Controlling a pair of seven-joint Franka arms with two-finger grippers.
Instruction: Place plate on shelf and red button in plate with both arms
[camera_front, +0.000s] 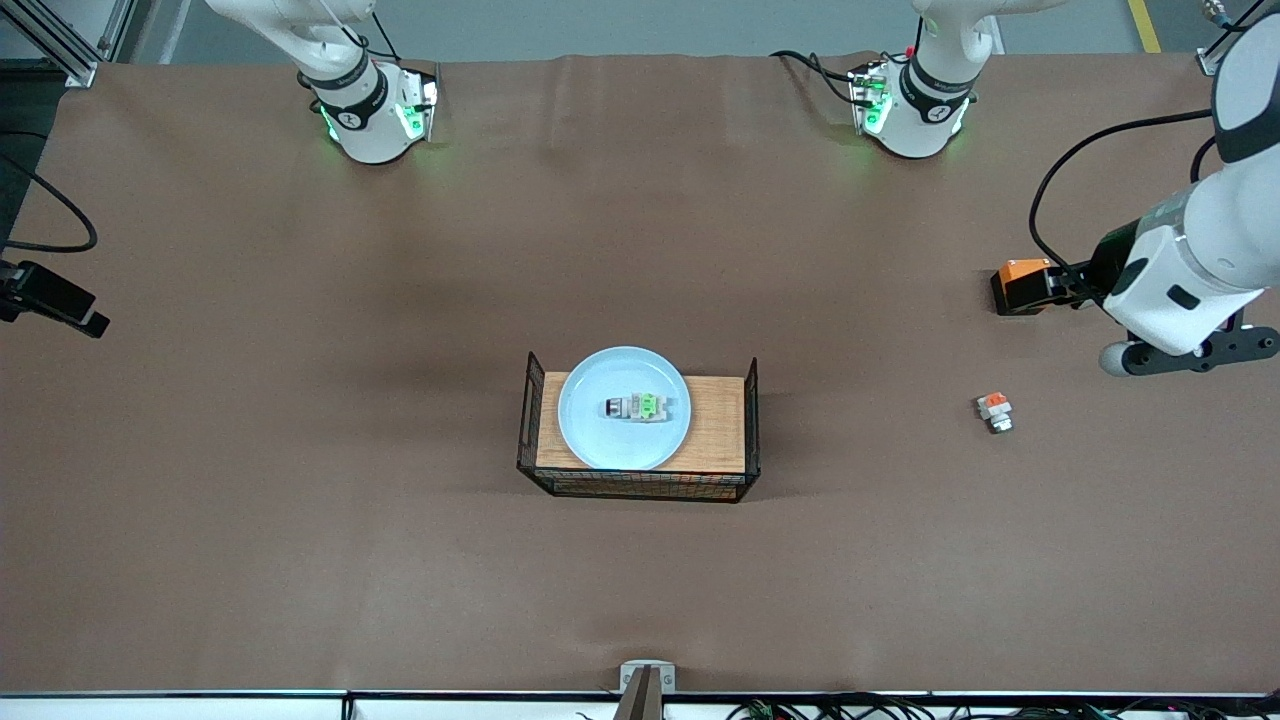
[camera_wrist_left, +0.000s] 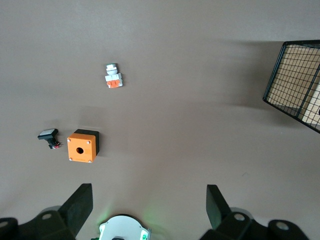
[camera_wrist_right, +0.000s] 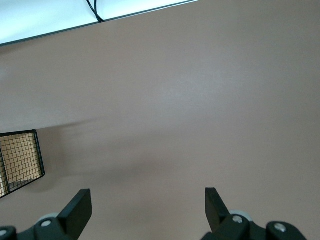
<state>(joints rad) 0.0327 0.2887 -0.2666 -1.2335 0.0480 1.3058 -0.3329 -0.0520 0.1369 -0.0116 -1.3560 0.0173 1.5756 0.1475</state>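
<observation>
Checking the finished placement: plate and red button both on the rack

Plate (camera_front: 624, 408) sits flat on the wooden board of the wire rack (camera_front: 638, 486), mid-table, rim overlapping the board's edges toward and away from the front camera. Red button (camera_front: 637, 407) lies on its side in the middle of the plate, green block toward the left arm's end, dark cap toward the right arm's end. It touches nothing but the plate.

Left gripper (camera_wrist_left: 147, 204) hangs over bare table at the left arm's end, jaws wide, nothing between them. Through its wrist view I see the orange box (camera_wrist_left: 82, 145), a small black button (camera_wrist_left: 48, 136) just beside it, and the white piece with the orange block (camera_wrist_left: 113, 78) apart from both. None of these belong to the job.

Right gripper (camera_wrist_right: 147, 206) shows only partly in the front view, at the far left edge. Its wrist view gives jaws wide and empty, over bare table, with a corner of the rack at the frame's edge.

My reading: both placements look done, and the step in hand is the pull-back. Next move calls for little, just parking both arms clear of the rack without brushing its wire ends. I see no reason to regrip; the button looks settled, though it could roll if the rack is bumped.
</observation>
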